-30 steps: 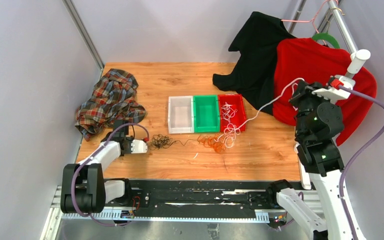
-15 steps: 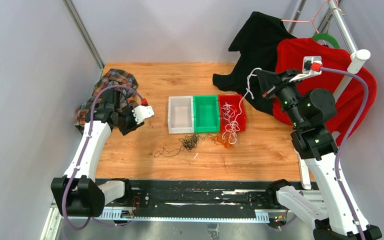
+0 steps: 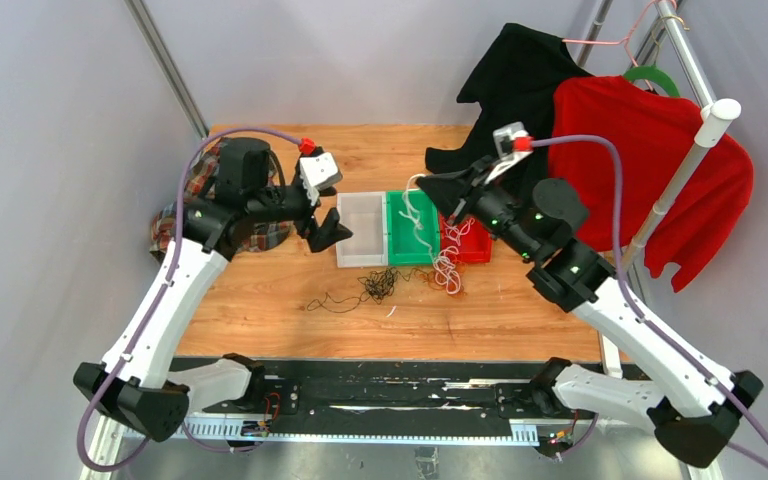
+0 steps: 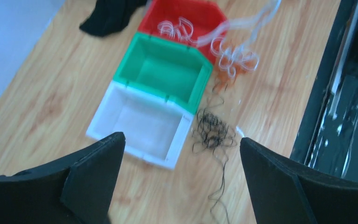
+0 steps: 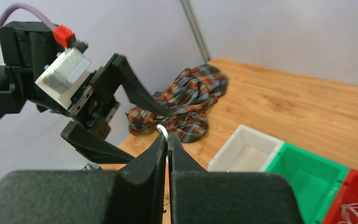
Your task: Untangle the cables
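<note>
Tangle of black cable (image 3: pixel 380 285) lies on the table (image 3: pixel 540 300) just in front of the bins, with a loose tail trailing toward 8 o'clock. Orange cable (image 4: pixel 223 79) is bunched at its 3 o'clock, and the white cable (image 3: pixel 447 268) loops over it. They look touching there, so not separated yet.

White bin (image 3: pixel 362 228), green bin (image 3: pixel 412 225) and red bin (image 3: pixel 472 245) stand in a row behind; more white loops lie in the red one.

Right gripper (image 5: pixel 168 137) is pinched tight on the white cable, held up over the green bin. The strand hangs from it toward 5 o'clock, down to the loops.

Left gripper (image 4: pixel 182 140) is spread wide and holds nothing, hovering off the white bin's left side. Plaid cloth (image 3: pixel 185 225) lies to the left of it.

Key relation: the black clump sits at 5 o'clock from the left gripper, which is the nearer and the free one. My guess is the left moves right to the white cable at the right gripper and closes on it.
</note>
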